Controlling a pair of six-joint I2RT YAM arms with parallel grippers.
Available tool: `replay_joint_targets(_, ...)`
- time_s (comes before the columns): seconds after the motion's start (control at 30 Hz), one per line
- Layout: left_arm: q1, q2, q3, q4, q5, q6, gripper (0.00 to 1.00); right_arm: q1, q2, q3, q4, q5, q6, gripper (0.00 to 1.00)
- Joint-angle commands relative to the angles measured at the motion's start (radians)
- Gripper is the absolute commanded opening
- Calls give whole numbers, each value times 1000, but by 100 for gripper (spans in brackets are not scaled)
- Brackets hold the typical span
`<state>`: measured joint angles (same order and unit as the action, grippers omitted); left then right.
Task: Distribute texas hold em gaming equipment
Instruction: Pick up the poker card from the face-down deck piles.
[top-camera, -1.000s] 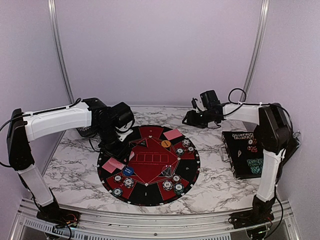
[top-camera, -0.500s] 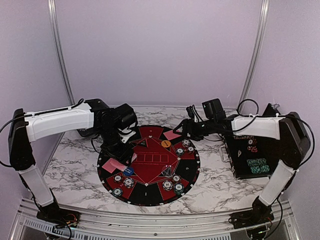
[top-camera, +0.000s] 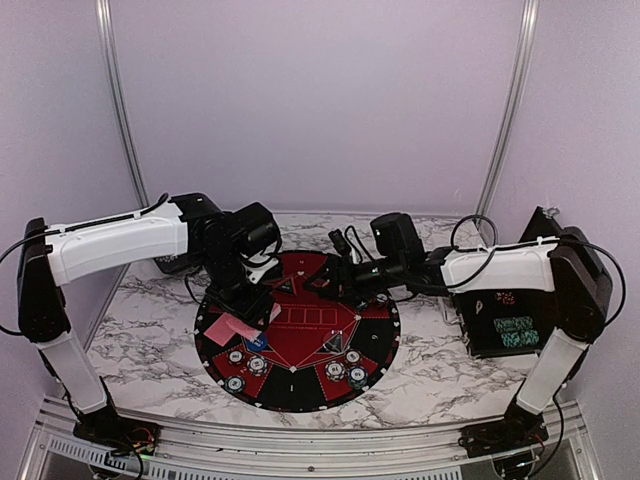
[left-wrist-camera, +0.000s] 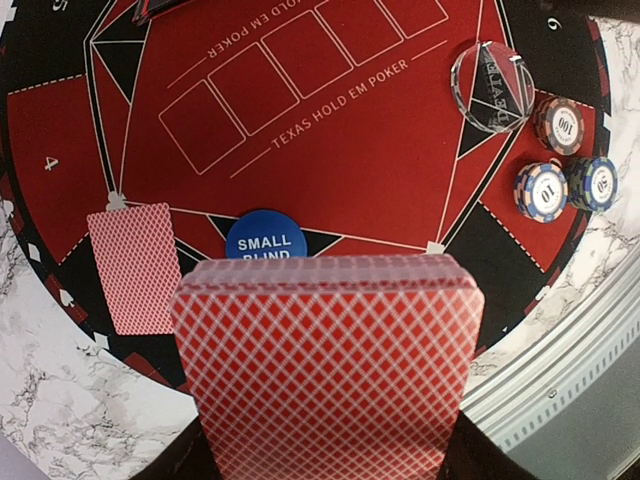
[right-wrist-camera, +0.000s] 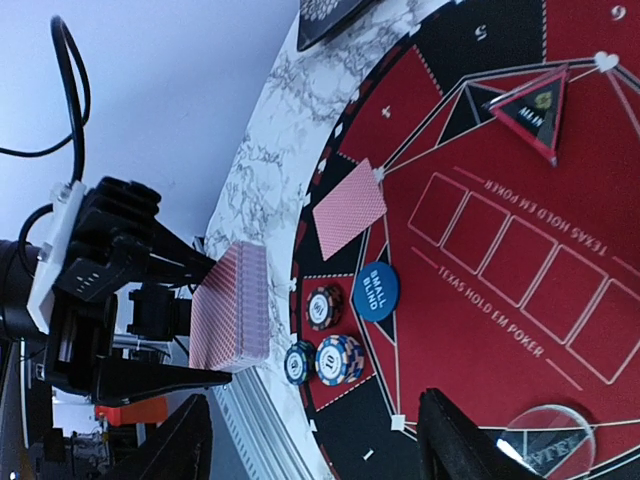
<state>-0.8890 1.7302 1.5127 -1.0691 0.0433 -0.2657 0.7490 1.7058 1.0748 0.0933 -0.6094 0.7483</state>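
Observation:
My left gripper (left-wrist-camera: 325, 445) is shut on a deck of red-backed playing cards (left-wrist-camera: 325, 365), holding it over the left edge of the round mat (top-camera: 300, 395). One card (left-wrist-camera: 135, 265) lies face down on the mat beside a blue SMALL BLIND disc (left-wrist-camera: 265, 238). Striped poker chips (left-wrist-camera: 541, 190) sit at the rim, near a clear dealer puck (left-wrist-camera: 492, 87). My right gripper (top-camera: 335, 268) hangs open over the far side of the mat, empty, facing the deck (right-wrist-camera: 230, 305). Between the two grippers lie a card (right-wrist-camera: 350, 208) and chips (right-wrist-camera: 338, 358).
A black case (top-camera: 505, 315) with more chips lies open at the right, under my right arm. A red ALL IN triangle (right-wrist-camera: 535, 110) rests on the mat. More chip stacks (top-camera: 345, 370) sit along the mat's near rim. A metal rail (top-camera: 300, 440) runs along the table's front.
My right arm has swung left from the table's far right to over the mat's far side, toward the deck, with its jaws wider. The left arm with the deck has barely moved.

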Motion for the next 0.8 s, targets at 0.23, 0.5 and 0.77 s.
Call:
replay_joint_targets(0.23, -18, 14, 47, -29, -13, -1, 53, 65, 93, 51, 127, -61, 94, 67)
replay_joint_targets(0.5, -24, 19, 49, -29, -11, -1, 53, 67, 166, 84, 204, -111, 142, 67)
replay_joint_targets(0.77, -26, 22, 47, -31, -10, 1, 53, 78, 240, 120, 288, -173, 190, 66)
